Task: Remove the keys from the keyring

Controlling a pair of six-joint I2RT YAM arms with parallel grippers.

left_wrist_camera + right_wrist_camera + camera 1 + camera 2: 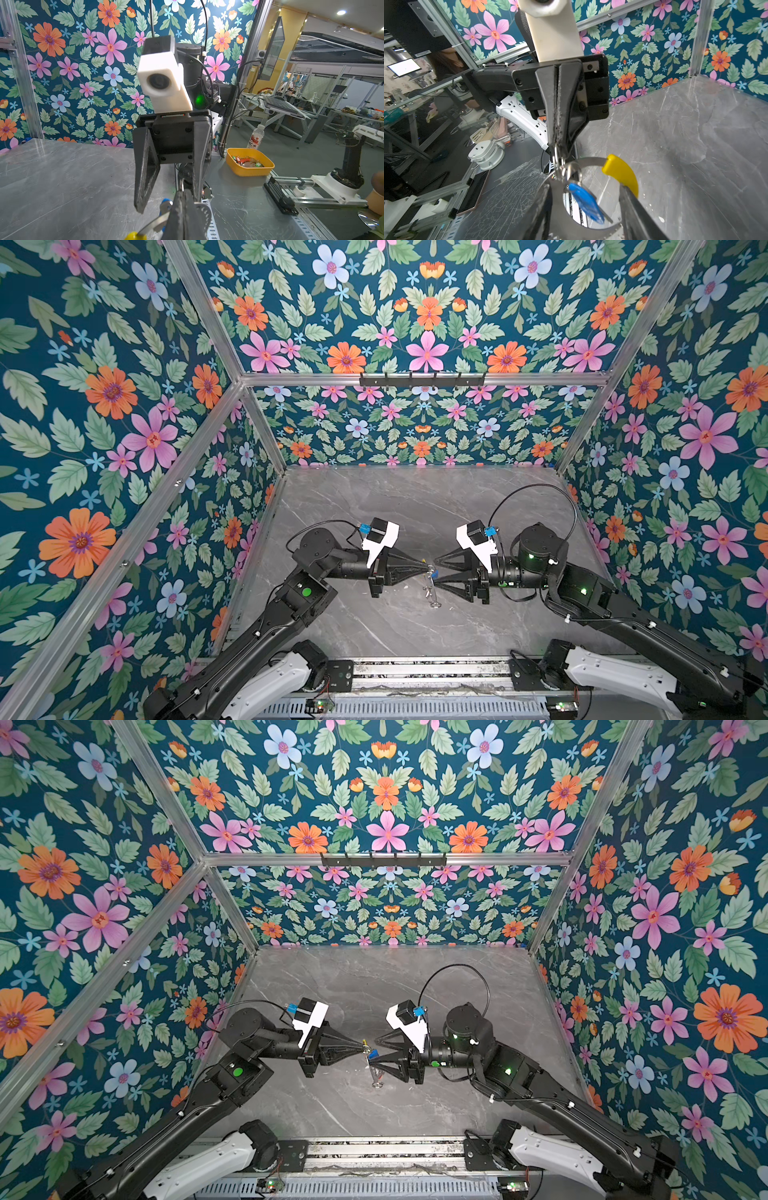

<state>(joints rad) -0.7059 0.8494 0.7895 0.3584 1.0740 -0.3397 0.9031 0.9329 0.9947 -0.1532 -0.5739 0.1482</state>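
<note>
The keyring (593, 160), a thin grey ring with a yellow arc (620, 173), hangs in mid-air over the marble table (374, 497). My left gripper (557, 145) is shut on a small split ring (556, 154) at its rim. A key with a blue tag (585, 201) dangles inside the ring. My right gripper (587, 218) stands open, one finger on each side of the blue tag, gripping nothing. In both top views the two grippers (426, 570) (433, 572) meet tip to tip mid-table, the keyring (376, 1073) hanging below them.
Floral walls on metal posts close in the table on three sides. A black hook rack (422, 379) sits on the back wall. Off the table's near side stand a yellow tub (249, 166) of tagged keys and a bottle (256, 137).
</note>
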